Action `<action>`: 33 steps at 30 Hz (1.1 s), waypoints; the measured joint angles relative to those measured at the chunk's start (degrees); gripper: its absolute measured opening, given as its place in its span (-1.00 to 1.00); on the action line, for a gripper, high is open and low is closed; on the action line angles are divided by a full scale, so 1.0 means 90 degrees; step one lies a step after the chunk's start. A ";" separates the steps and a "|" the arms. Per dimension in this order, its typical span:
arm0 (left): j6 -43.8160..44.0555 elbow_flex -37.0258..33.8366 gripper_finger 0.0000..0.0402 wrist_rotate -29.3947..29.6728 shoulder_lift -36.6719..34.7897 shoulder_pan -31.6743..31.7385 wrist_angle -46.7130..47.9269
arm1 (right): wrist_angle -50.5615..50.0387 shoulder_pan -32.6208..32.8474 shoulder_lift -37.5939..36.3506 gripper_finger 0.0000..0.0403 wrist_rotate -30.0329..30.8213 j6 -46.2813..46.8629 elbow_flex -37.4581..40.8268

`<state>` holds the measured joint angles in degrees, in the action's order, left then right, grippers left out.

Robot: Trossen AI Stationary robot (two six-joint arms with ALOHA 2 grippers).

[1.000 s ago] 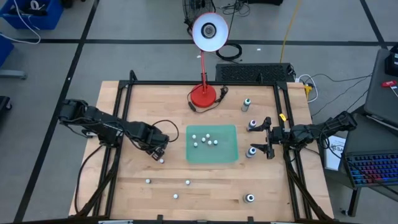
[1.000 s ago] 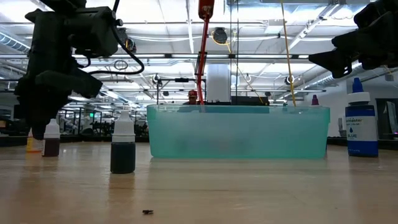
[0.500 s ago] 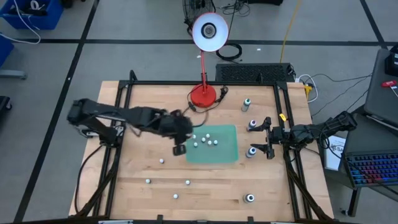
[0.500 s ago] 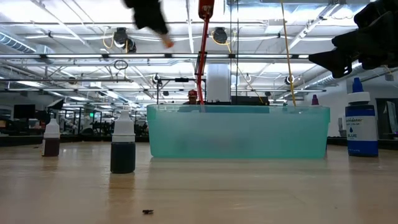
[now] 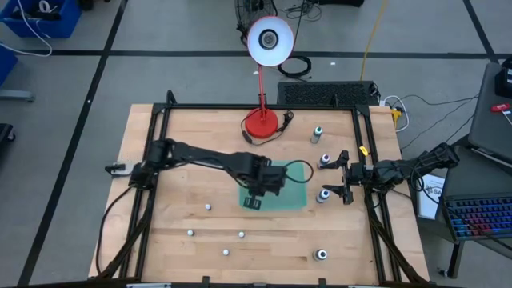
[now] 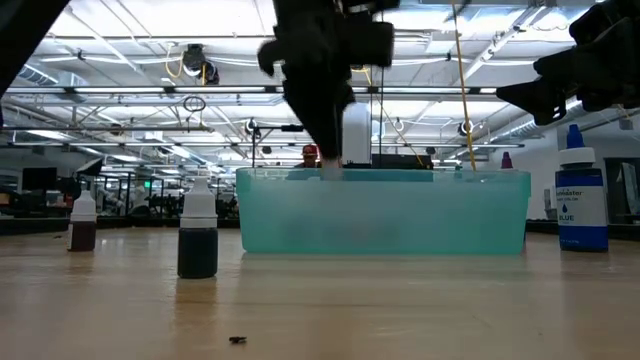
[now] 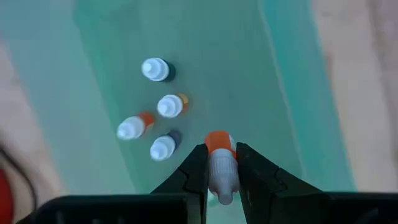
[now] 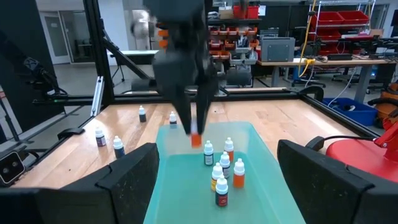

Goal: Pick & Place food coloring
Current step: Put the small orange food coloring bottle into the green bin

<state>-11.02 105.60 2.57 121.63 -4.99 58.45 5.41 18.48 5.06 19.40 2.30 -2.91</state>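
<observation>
My left gripper (image 7: 221, 177) hangs above the green tray (image 5: 293, 195), shut on a small orange food coloring bottle (image 7: 219, 142) with a white cap. Several more small bottles (image 7: 163, 148) stand inside the tray below it. From the right wrist view the held bottle (image 8: 194, 140) hangs clear above the tray's far part. Other small bottles (image 5: 208, 206) stand loose on the wooden table. My right gripper (image 5: 346, 181) waits open at the table's right edge, level, with nothing between its fingers. My left gripper pinches the bottle's white cap end (image 7: 222, 182) between its two fingers, which come from above and point steeply down. The orange body (image 7: 219, 140) hangs below the fingertips, upright, lifted clear over the tray.
A red-based desk lamp (image 5: 262, 122) stands at the far edge behind the tray. Larger dark-capped bottles (image 5: 324, 161) stand between the tray and the right gripper, another (image 5: 322, 255) near the front. Small bottles (image 5: 241, 234) dot the table's near left part.
My left gripper has swung from the table's left part toward the right and up, then over the tray, rolling its wrist on the way. It has stayed shut on the orange bottle, which travelled with it clear of the table.
</observation>
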 joint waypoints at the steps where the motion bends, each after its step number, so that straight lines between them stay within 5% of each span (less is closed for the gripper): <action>1: -0.0002 0.0000 -0.71 0.0001 0.0087 0.0000 -0.0054 | 0.0000 0.0000 0.0000 0.56 -0.0002 0.0000 0.0002; 25: 0.0784 -0.0002 -0.70 -0.0026 0.0698 0.0418 0.0168 | -0.0002 0.0000 0.0000 0.56 -0.0002 0.0000 -0.0001; 33: 0.0760 -0.0002 -0.34 -0.0066 0.0698 0.0331 0.0163 | -0.0002 0.0000 -0.0002 0.56 -0.0001 -0.0001 0.0002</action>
<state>-4.19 105.58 1.98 127.92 -2.01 59.92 5.39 18.48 5.04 19.39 2.29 -2.90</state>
